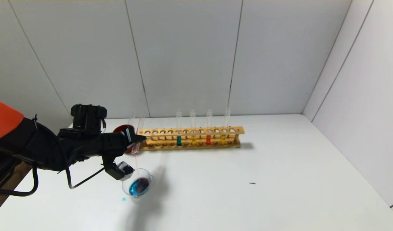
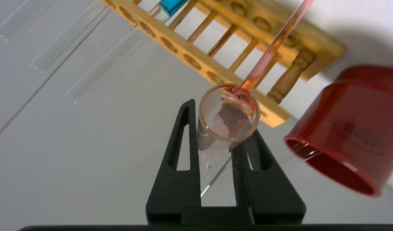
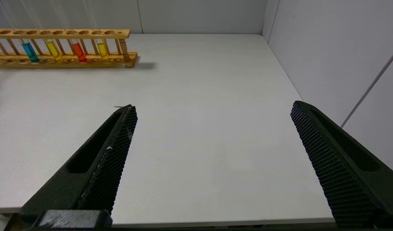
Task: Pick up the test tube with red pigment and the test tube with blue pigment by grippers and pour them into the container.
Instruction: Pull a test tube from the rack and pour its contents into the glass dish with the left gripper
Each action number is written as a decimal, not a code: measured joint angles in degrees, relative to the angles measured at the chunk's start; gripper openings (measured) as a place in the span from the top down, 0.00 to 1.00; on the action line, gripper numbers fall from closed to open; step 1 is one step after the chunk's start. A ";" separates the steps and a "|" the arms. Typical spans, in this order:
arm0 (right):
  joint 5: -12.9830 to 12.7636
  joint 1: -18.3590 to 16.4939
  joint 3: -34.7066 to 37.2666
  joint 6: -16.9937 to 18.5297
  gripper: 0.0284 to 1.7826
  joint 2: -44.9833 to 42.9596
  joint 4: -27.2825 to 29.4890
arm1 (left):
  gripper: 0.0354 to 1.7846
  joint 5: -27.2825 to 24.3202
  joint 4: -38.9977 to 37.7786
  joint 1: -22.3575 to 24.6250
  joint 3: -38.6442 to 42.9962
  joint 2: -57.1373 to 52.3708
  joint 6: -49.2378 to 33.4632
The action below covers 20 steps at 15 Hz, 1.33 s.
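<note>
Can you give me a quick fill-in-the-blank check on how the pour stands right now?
1. The left pincer is shut on a tilted test tube pouring a thin ____ stream.
2. The container below already holds ____ liquid.
3. The wooden rack still holds ____ tubes with coloured liquid.
4. The right pincer hangs ____ and holds nothing.

Missing words: red; blue; four; open

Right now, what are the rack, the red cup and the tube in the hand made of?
The rack looks like bare light wood, with visible grain and turned posts. The red cup seems to be glossy plastic, though that is a guess from its smooth shine. The tube in the left hand looks like clear glass: you see straight through it.
</note>
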 joint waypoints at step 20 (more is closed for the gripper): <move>0.05 0.02 0.00 0.00 0.02 0.00 0.00 | 0.83 -0.06 -5.12 -0.02 7.70 -6.78 3.54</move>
